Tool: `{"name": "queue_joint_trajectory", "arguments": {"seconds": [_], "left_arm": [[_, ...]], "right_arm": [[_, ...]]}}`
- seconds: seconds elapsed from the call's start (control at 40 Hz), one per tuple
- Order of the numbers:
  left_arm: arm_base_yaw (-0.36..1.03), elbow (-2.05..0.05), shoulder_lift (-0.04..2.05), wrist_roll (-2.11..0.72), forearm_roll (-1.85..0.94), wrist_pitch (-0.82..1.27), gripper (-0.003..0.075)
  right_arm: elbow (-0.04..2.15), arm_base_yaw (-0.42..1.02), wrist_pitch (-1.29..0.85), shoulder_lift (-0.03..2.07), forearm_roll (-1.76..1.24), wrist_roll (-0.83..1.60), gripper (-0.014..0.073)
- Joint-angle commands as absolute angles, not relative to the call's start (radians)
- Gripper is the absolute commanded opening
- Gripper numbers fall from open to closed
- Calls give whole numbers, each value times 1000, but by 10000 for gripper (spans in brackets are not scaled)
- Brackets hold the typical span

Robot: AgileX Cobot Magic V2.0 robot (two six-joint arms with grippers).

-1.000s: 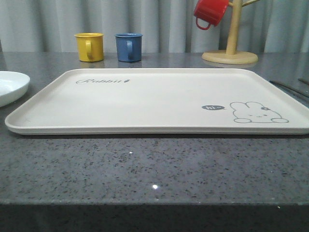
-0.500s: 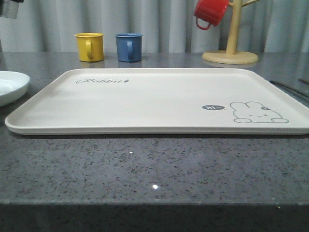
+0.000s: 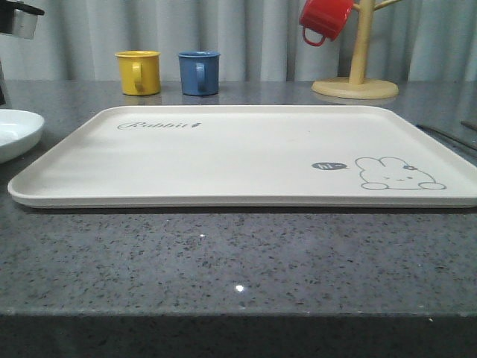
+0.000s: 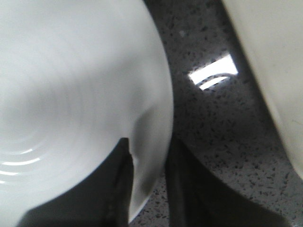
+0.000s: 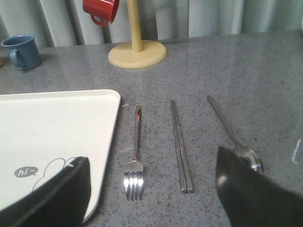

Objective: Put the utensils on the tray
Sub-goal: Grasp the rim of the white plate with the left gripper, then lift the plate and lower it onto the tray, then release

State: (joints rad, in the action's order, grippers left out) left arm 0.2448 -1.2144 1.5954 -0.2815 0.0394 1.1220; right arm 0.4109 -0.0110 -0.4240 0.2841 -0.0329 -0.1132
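1. Spoon (image 5: 235,142) bowl half hidden behind a dark right gripper finger (image 5: 251,198).
2. Plate (image 3: 16,133) cut by the frame's edge (blurred in the left wrist view).
3. Tray (image 3: 45,183) corner cropped at right.

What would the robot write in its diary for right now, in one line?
tray: empty | fork, chopsticks, spoon: on counter beside tray | right gripper: open above them | left gripper: closed on plate rim

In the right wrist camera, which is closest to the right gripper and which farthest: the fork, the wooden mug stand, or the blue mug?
1. fork: nearest, lying on the counter between the tray's edge and the chopsticks, just ahead of the right gripper.
2. wooden mug stand: farther back, behind the fork.
3. blue mug: farthest, at the back corner beyond the tray.
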Motion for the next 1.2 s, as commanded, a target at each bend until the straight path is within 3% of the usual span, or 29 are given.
{"name": "queue_joint_trajectory", "arguments": {"seconds": [0.0,0.38,0.68,1.18], "left_arm": [[254,-1244,1560,-283,41,1108,-19],[280,-1358,1510,-277,86,1124,-18],[478,-1590,1484,-252,184,1179,-18],[798,-1677,1618,-252,85,1154,-18]], "right_arm": [[442,-16,-352,301,-32,-109,571],[442,-16,-352,301,-32,-109,571],[442,-16,-352,301,-32,-109,571],[442,-16,-352,301,-32,-109,571]]}}
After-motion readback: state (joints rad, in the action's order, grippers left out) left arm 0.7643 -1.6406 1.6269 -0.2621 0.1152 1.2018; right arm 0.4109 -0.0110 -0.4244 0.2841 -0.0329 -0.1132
